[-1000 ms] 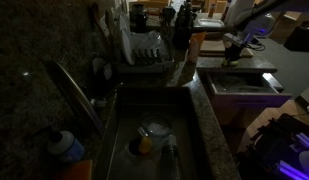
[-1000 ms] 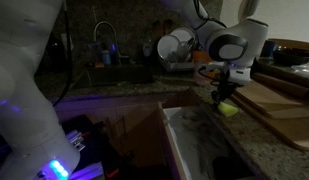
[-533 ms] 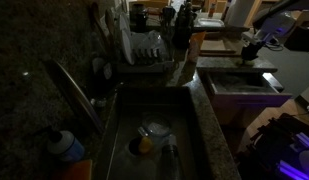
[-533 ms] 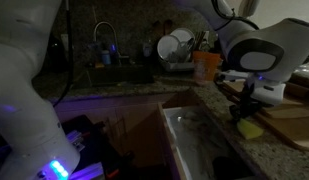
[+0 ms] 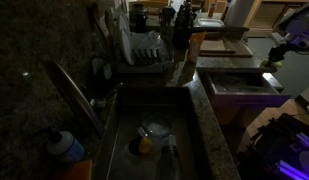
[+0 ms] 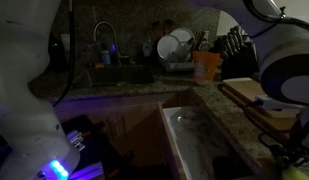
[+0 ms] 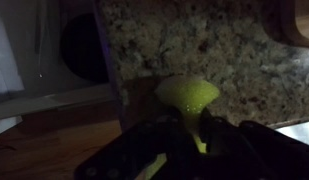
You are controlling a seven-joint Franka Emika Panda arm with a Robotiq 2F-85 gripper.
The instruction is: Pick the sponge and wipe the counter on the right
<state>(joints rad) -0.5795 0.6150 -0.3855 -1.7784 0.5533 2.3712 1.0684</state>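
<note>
At centre of wrist view: sponge (image 7: 187, 95), yellow-green, soft and porous-looking, squeezed from a flat block into a fan shape above the pinch. Gripper (image 7: 192, 128) narrow, dark fingers (image 7: 159, 150) closed against both sides of the sponge's lower part; held firmly, top of the sponge sticking out past the fingertips. Contact between sponge and stone: cannot tell.

Behind the sponge: counter (image 7: 209, 40), glossy granite, speckled grey-brown on dark, flat. Brown wooden edge (image 7: 296, 20), smooth, at the top right corner of the same view.

In an exterior view, arm at the far right edge, gripper (image 5: 275, 60) low over the right stretch of counter (image 5: 209, 130), well apart from the sink; sponge just a small yellow-green blob at the fingertips there. In an exterior view, large white-grey arm housing (image 6: 284, 70) at the right, gripper end in shadow at the lower right corner.

Elsewhere, dim light throughout:
- sink basin (image 5: 117, 125), grey metal, rectangular, sunk into the granite
- glass bowl (image 5: 154, 129), clear, round, inside the basin
- small round orange object (image 5: 144, 146) just beside the bowl
- faucet (image 5: 72, 90), curved metal, left of the basin
- white plates (image 5: 144, 47), upright in a rack beyond the sink
- cutting board (image 6: 256, 95), pale wood, flat rectangle on the counter
</note>
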